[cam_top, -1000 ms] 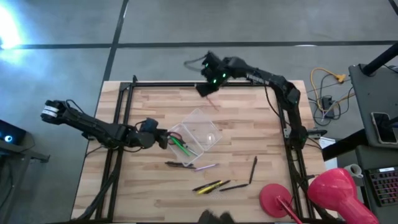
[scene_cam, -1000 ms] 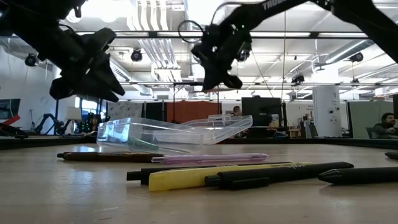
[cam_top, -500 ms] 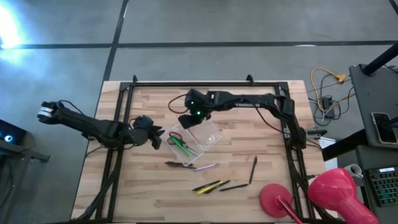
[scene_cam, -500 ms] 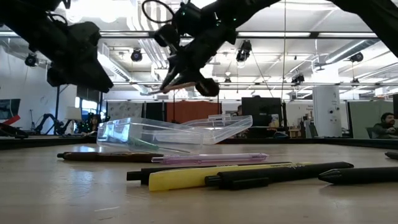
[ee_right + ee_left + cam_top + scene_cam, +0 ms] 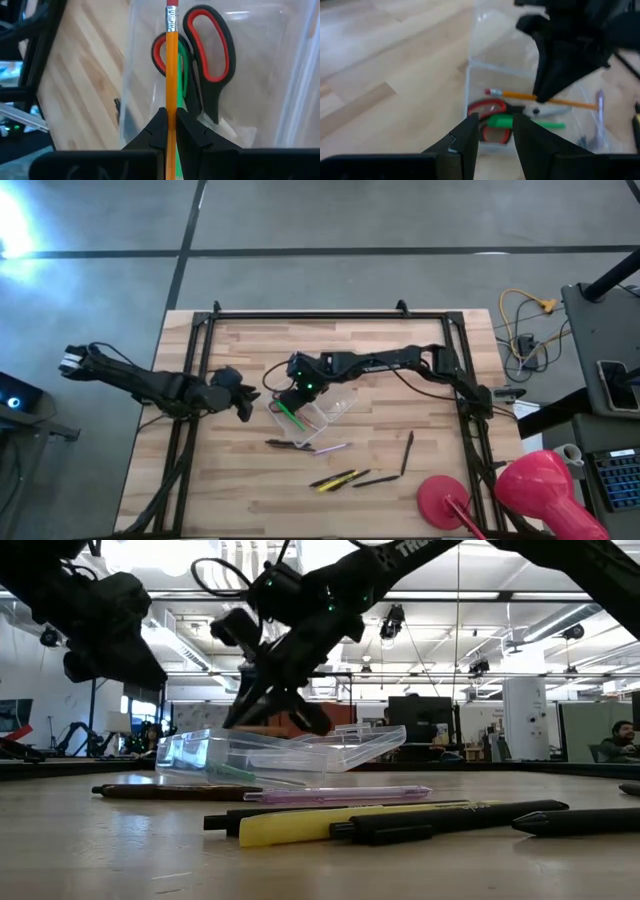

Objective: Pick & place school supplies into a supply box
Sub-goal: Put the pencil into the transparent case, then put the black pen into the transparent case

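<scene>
The clear supply box (image 5: 325, 405) lies open at the table's middle, its lid (image 5: 350, 745) spread toward the right. Red-handled scissors (image 5: 210, 55) and a green pen (image 5: 182, 75) lie on its floor. My right gripper (image 5: 298, 388) hangs over the box's left end, shut on an orange pencil (image 5: 172, 65). My left gripper (image 5: 245, 402) waits open just left of the box, and its fingers (image 5: 470, 135) point at the box's end wall (image 5: 470, 90) without touching it. My right gripper pinches the orange pencil near its middle (image 5: 547, 101) between the two fingers, slanting down from above and from the far right. The eraser end (image 5: 171, 10) sticks out ahead of the fingertips. The pencil is lifted, almost level, just above the scissors and green pen.
Several pens lie on the wood between the box and the near edge: dark brown (image 5: 285, 444), lilac (image 5: 330, 448), yellow (image 5: 335, 479) and black (image 5: 408, 452). Big pink-red round objects (image 5: 530, 485) stand at the near right corner. Black frame rails (image 5: 195, 380) run along the table's sides.
My right gripper has carried the orange pencil from above the table's far edge toward the near left and down, until it hangs low over the box. My left gripper has drawn back a little from the box toward the table's left edge.
</scene>
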Available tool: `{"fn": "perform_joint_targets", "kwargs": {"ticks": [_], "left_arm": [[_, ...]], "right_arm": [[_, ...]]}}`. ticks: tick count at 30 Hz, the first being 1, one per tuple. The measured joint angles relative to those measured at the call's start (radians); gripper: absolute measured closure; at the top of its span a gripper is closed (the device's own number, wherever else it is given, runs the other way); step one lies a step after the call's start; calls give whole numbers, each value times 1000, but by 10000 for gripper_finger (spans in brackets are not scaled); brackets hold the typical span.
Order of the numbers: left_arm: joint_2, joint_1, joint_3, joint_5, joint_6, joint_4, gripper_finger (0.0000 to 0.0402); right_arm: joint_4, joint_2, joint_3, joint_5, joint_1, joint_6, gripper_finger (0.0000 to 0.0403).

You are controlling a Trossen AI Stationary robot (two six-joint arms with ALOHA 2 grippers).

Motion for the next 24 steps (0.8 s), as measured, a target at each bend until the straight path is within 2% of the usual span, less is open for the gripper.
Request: {"fn": "perform_joint_targets", "kwargs": {"ticks": [6, 11, 13, 17, 24], "left_arm": [[49, -1, 5, 43, -1, 1, 297], [81, -4, 11, 88, -8, 4, 297], [94, -13, 5, 113, -24, 1, 297], [124, -47, -1, 141, -65, 1, 297], [181, -128, -2, 147, -154, 18, 297]], "right_arm": [[18, 19, 0, 11, 4, -126, 390], [15, 21, 0, 33, 3, -291, 390], [7, 21, 0, 33, 5, -304, 387], [8, 21, 0, 32, 6, -302, 361], [3, 21, 0, 25, 6, -302, 290]]}}
